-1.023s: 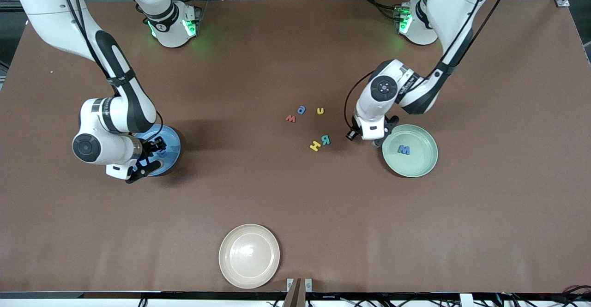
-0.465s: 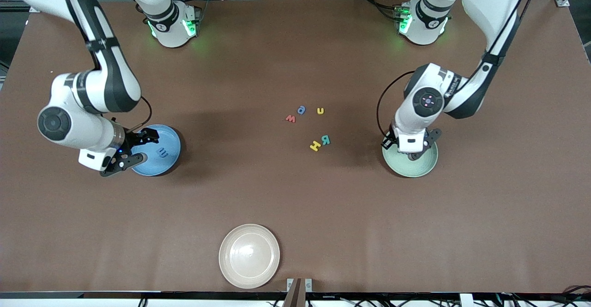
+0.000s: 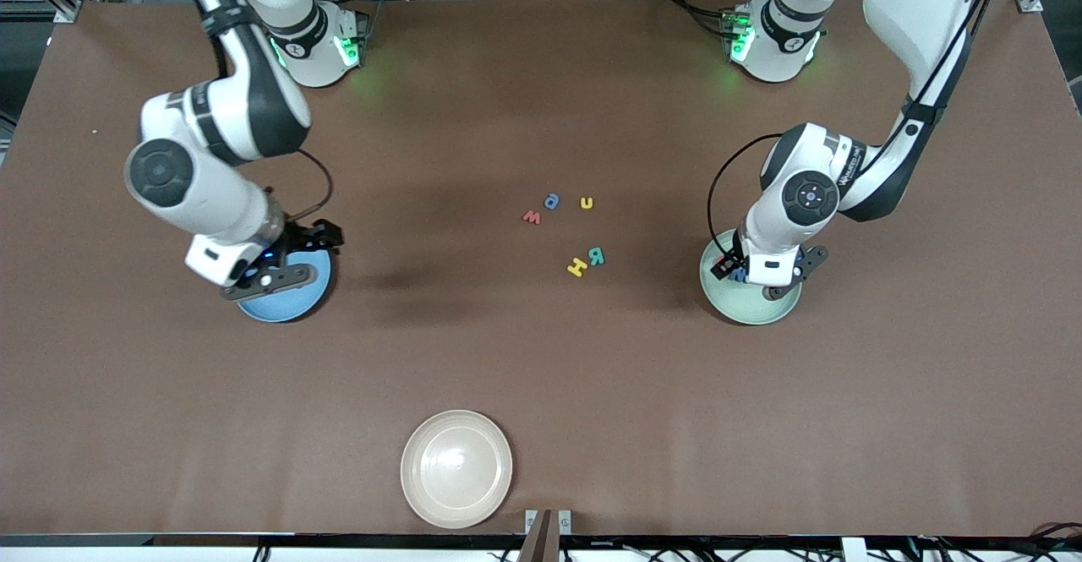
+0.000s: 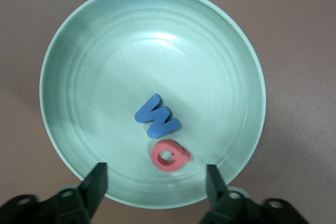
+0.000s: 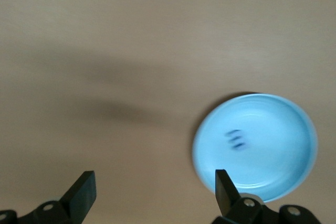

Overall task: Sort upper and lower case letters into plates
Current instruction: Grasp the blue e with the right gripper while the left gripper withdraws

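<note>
cream-white round plate (image 3: 456, 469) nearest the camera, bare. five loose flat letters mid-table: yellow h (image 3: 577, 267), teal r (image 3: 597, 256), red w (image 3: 532, 217), blue a (image 3: 552, 201), yellow u (image 3: 586, 203). pale green round plate (image 4: 84, 66) holds two, blue m (image 4: 157, 116) and a red one (image 4: 168, 156); left gripper (image 4: 156, 183) wide open, empty, above. blue round plate (image 5: 283, 124) holds one dark blurred letter (image 5: 235, 139), half hidden under the open, empty right gripper (image 3: 283, 259).

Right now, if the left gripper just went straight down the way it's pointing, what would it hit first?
Probably the pale green plate. The left gripper hangs open over the plate's edge, and the red letter lies just ahead of its fingers beside the blue letter; depth is unclear.
</note>
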Action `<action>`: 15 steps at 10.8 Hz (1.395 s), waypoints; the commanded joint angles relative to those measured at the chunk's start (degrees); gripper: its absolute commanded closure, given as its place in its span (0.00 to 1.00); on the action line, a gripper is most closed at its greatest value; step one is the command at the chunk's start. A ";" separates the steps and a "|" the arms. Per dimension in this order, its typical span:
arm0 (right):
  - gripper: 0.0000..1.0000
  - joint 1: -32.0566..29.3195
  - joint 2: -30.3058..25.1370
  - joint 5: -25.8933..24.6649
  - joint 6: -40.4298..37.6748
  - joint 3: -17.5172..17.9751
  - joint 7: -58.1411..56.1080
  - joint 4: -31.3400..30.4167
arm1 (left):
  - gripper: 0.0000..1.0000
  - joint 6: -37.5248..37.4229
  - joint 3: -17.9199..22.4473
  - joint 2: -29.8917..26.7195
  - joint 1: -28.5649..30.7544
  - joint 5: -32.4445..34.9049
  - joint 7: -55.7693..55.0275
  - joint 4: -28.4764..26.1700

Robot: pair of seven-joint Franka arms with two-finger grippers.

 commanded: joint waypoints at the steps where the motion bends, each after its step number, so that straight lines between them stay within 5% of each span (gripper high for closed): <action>1: 0.00 6.73 0.39 0.20 -0.20 1.47 14.29 2.44 | 0.00 -0.32 -0.52 -0.53 -0.39 0.98 -2.37 0.18; 7: 0.00 26.52 13.56 -2.51 11.49 -0.72 40.69 7.27 | 0.00 9.07 -5.62 3.42 -3.73 -2.98 -20.91 2.64; 15: 0.00 34.01 22.71 -4.64 11.58 -0.90 63.98 12.12 | 0.00 9.43 -4.74 5.01 1.35 -3.07 -21.46 8.88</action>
